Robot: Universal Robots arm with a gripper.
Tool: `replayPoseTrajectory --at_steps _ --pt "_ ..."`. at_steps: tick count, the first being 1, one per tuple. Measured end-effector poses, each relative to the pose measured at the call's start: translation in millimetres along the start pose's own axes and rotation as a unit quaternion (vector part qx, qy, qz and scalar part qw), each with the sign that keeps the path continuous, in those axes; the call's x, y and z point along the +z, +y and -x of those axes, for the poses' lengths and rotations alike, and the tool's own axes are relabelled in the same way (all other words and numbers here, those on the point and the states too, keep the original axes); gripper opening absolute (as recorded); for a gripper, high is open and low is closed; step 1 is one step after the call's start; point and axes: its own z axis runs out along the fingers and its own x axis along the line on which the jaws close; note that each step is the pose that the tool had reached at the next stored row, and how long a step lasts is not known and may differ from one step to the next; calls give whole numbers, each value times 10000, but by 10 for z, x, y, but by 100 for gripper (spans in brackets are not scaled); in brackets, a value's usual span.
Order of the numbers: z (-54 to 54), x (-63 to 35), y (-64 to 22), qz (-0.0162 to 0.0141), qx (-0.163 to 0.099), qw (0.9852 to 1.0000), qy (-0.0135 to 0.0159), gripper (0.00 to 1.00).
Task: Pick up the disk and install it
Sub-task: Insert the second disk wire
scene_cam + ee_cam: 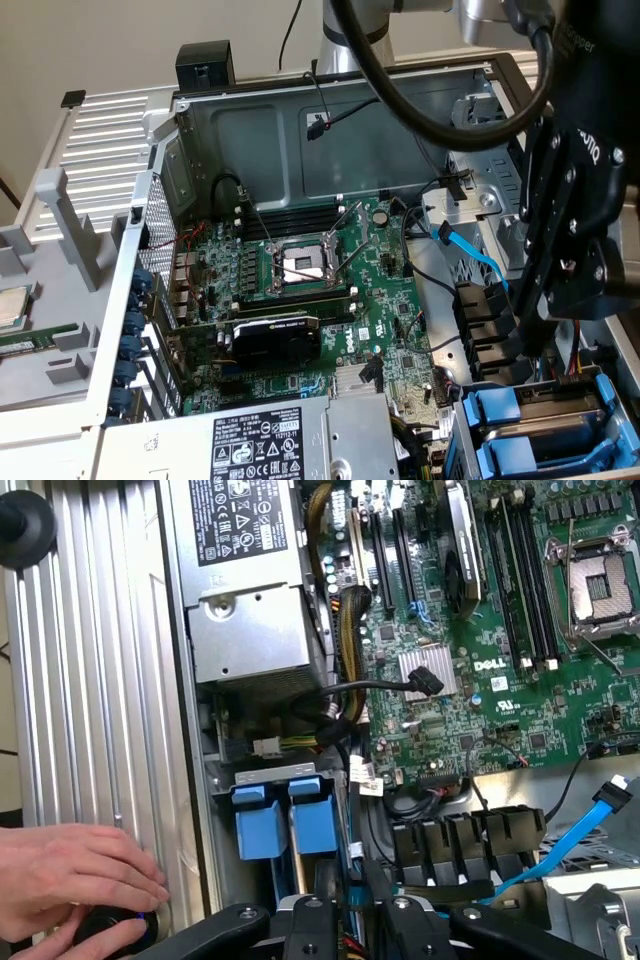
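Cables (345, 695) and hand (75, 880) flank blue-tabbed disk (290, 815).

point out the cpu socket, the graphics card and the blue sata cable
cpu socket (303, 265): exterior view, on the open socket's centre.
graphics card (275, 335): exterior view, on its black shroud.
sata cable (478, 255): exterior view, on the blue ribbon's middle stretch.

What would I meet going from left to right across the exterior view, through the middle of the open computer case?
Grey ribbed panel → black graphics card → empty processor socket → blue data cable → gripper.
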Motion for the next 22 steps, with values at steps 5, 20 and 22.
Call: replayPoseTrajectory --at_steps 5,20,22 --pt "3 19 -8 13 15 10000 -1 33" --pt "12 118 -33 47 54 10000 -57 33" --pt "14 122 -37 48 59 10000 -62 33"
